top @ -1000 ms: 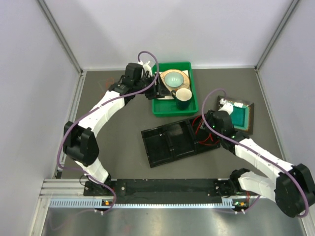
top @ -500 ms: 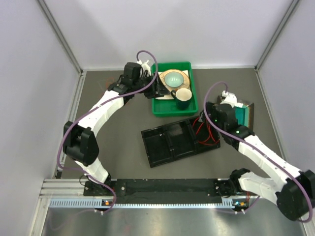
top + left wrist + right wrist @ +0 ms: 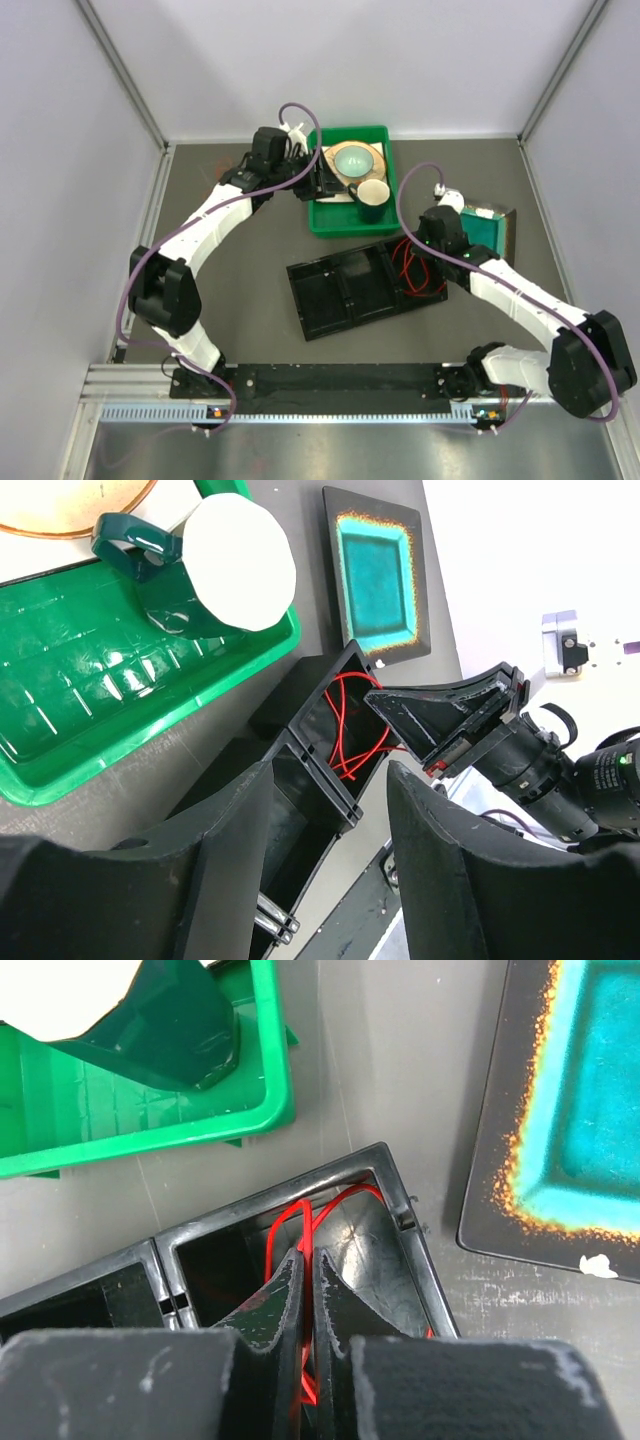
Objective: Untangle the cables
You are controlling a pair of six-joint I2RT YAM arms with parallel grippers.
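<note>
A thin red cable (image 3: 268, 1238) lies in loose loops in the right end compartment of a black divided tray (image 3: 390, 1155). My right gripper (image 3: 308, 1257) reaches into that compartment and is shut on a strand of the red cable. The top view shows the right gripper (image 3: 422, 248) over the tray's right end, with the red cable (image 3: 408, 265) below it. My left gripper (image 3: 330, 770) is open and empty; in the top view it (image 3: 318, 178) hovers at the left rim of the green tray. I see no orange or pale cable.
A green tray (image 3: 330, 222) at the back holds a dark green mug (image 3: 372, 197) and a bowl on a wooden plate (image 3: 355, 160). A square teal plate (image 3: 490, 235) lies right of the black tray (image 3: 340, 290). White walls close in the table.
My right gripper has shifted a little left and away over the tray's right compartment, uncovering more of the teal plate. The left arm has not moved.
</note>
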